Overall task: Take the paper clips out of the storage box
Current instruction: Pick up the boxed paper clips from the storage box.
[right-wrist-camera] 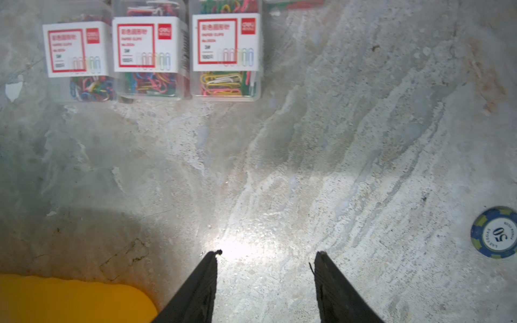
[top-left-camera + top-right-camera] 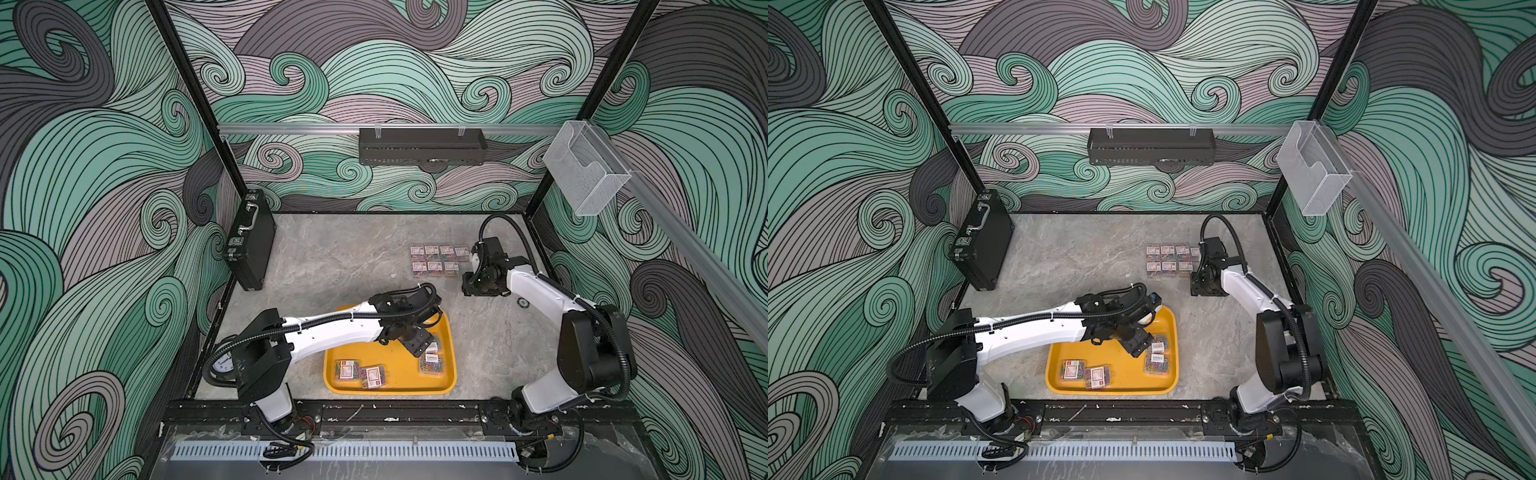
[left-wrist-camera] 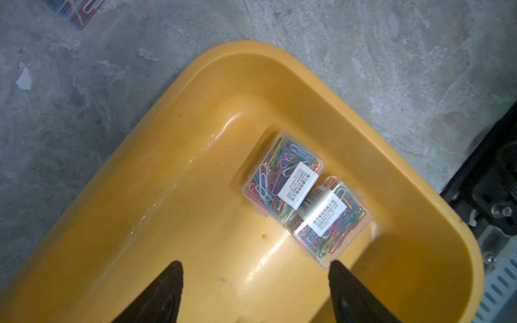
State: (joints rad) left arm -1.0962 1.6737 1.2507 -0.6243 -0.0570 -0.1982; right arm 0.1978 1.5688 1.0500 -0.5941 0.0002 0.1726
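The yellow storage box (image 2: pixel 390 390) lies near the front of the table. It holds several clear boxes of paper clips: two at its left front (image 2: pixel 347 370) and others along its right side (image 2: pixel 431 363). My left gripper (image 2: pixel 417 351) hangs open over the box's right half. In the left wrist view this gripper (image 3: pixel 255 263) has only bare yellow floor between its fingers. One fingertip (image 3: pixel 344 279) is close to a corner of the nearer of two touching boxes of paper clips (image 3: pixel 330 221). My right gripper (image 1: pixel 268 252) is open and empty above bare table, short of several paper clip boxes (image 1: pixel 151 56) set in rows.
A blue poker chip (image 1: pixel 495 232) lies on the table beside the right arm. A black briefcase (image 2: pixel 249 245) leans at the back left. A clear wall holder (image 2: pixel 586 170) and a black basket (image 2: pixel 422 145) hang on the rails. A white clock face (image 2: pixel 224 365) shows under the left arm.
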